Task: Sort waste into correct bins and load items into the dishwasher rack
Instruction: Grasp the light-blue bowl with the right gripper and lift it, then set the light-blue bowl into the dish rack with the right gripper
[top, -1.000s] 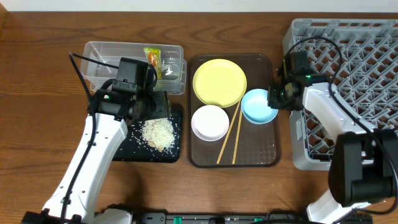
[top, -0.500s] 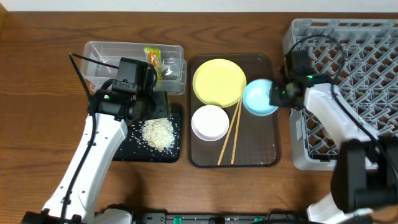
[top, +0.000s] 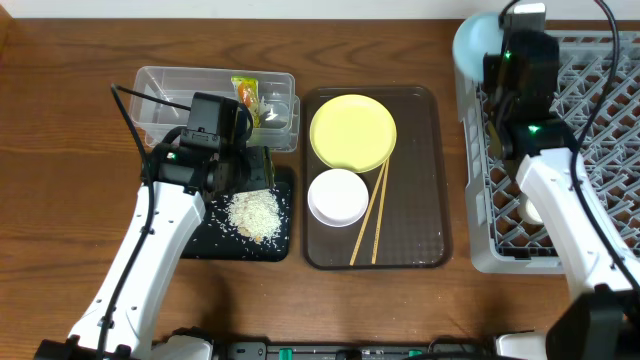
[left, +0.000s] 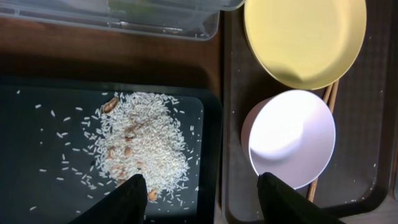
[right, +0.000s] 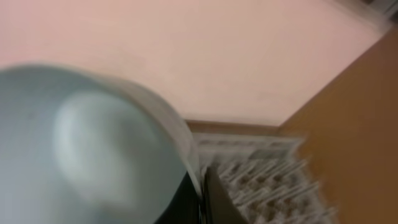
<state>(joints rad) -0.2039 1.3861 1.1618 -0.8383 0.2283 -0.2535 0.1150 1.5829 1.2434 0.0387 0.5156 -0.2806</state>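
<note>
Yellow plate (top: 353, 131), white bowl (top: 337, 197), blue bowl (top: 474, 45).

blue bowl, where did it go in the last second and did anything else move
The right tool, shut on the light blue bowl, lifted it off the brown tray and swung it to the far left corner of the grey rack. The left tool, yellow plate, white bowl, chopsticks and rice stayed put.

Brown wooden table (top: 60, 120). Four things sit directly on it. Clear plastic tub (top: 200, 71) back left. Black tray (top: 215, 248) in front of tub, strip of bare wood between. Brown serving tray (top: 415, 220) centre, just beside both. Grey dishwasher rack (top: 478, 225) far right, cut by frame edge, near the serving tray.
</note>
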